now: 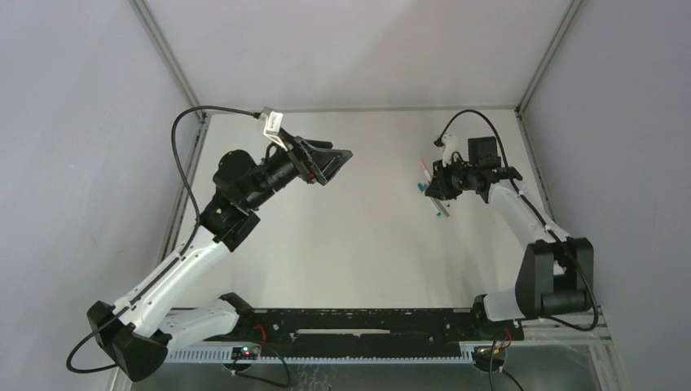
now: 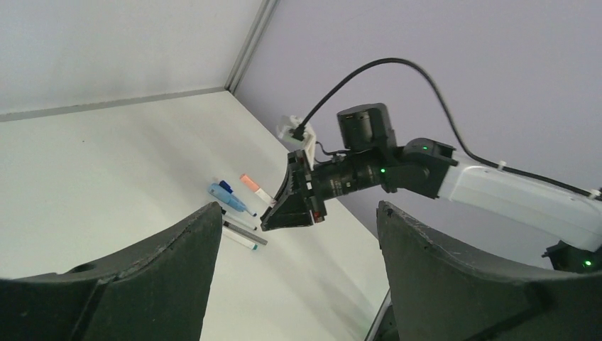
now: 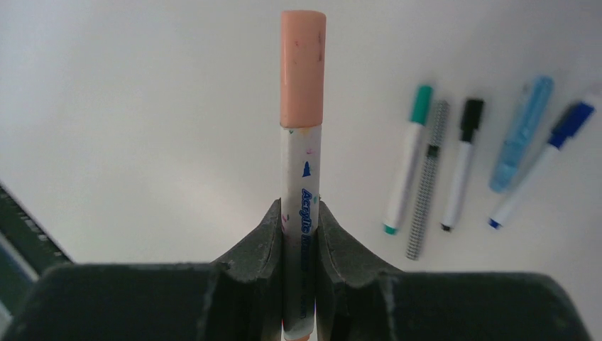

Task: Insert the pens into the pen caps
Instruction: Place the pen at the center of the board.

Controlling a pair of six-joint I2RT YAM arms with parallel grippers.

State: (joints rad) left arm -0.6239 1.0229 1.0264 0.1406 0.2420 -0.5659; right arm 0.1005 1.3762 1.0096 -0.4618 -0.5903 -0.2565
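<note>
Holding: right end effector [image 3: 300,220] clamped on a white pen [image 3: 301,177] — salmon cap [image 3: 303,67] already on its tip
Left end effector [image 1: 330,163]: jaws wide apart, nothing in them, over the table [image 1: 350,236]
Further out: five more pens [image 3: 460,167] lying side by side on the table — just beside the held one

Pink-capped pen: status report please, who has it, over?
Right gripper shut on white marker pen with salmon-pink cap. Left gripper open, empty, raised. Five more pens lying nearby, nothing blocking.

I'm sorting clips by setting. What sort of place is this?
Likely a robotics lab test cell: plain grey walls on metal framing, a white table with a left arm and right arm bolted at its near edge, and marker pens laid out.
</note>
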